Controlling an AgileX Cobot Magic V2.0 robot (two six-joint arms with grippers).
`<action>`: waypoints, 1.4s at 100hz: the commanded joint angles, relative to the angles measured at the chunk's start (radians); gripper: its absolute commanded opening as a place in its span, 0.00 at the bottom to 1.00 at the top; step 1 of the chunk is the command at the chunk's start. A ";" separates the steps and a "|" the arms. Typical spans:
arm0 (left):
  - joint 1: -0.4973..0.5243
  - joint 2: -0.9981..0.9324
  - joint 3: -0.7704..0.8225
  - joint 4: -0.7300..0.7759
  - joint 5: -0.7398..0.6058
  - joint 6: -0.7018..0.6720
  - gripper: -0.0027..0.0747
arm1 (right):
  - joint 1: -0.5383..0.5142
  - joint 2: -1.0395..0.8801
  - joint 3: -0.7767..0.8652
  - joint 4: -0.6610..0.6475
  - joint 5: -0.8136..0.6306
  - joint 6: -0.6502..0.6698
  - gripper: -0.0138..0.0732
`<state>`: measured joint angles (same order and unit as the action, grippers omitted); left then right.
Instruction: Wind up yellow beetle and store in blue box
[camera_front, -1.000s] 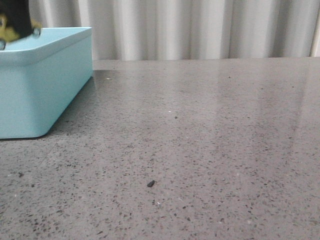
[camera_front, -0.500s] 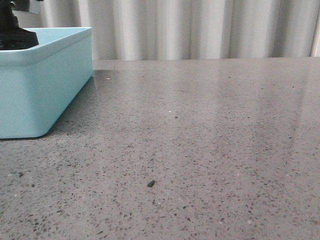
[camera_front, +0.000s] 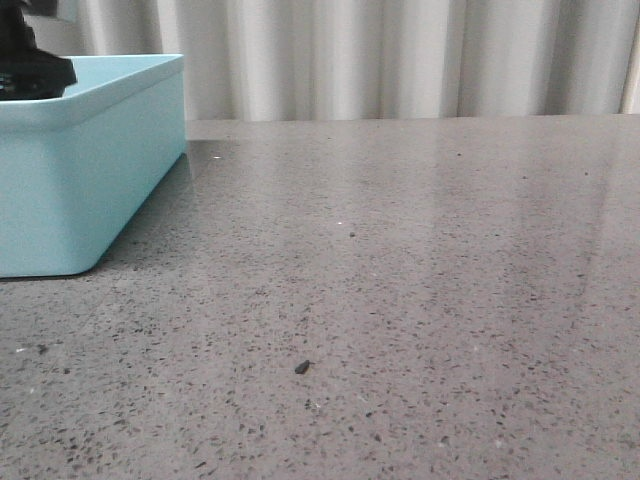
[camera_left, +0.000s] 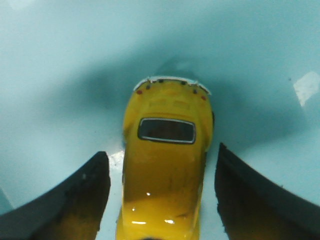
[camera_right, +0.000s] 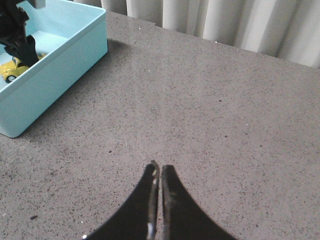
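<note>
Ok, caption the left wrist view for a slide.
Left gripper open astride the yellow beetle resting on the blue box floor.

Grey speckled table (camera_front: 400, 250), pale curtain (camera_front: 400, 55)

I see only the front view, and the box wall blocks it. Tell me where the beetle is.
Observer: The yellow beetle sits roof up on the floor of the blue box.
Operator: Report the left hand's grip on it.
Observer: No grip. The left hand is open, and its fingers flank the car with a gap on each side.
</note>
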<state>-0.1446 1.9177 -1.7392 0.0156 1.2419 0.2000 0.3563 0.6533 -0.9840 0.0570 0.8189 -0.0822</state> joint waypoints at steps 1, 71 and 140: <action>0.001 -0.097 -0.054 -0.016 0.016 -0.006 0.58 | 0.001 -0.006 -0.021 -0.022 -0.052 -0.004 0.11; -0.002 -0.830 0.282 -0.199 -0.053 0.011 0.01 | 0.002 -0.535 0.337 -0.242 -0.265 -0.006 0.11; -0.004 -1.642 0.987 0.009 -0.402 0.011 0.01 | 0.028 -0.539 0.350 -0.239 -0.270 -0.006 0.11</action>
<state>-0.1446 0.2652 -0.7329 0.0184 0.9185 0.2121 0.3827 0.0993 -0.6128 -0.1660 0.6333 -0.0822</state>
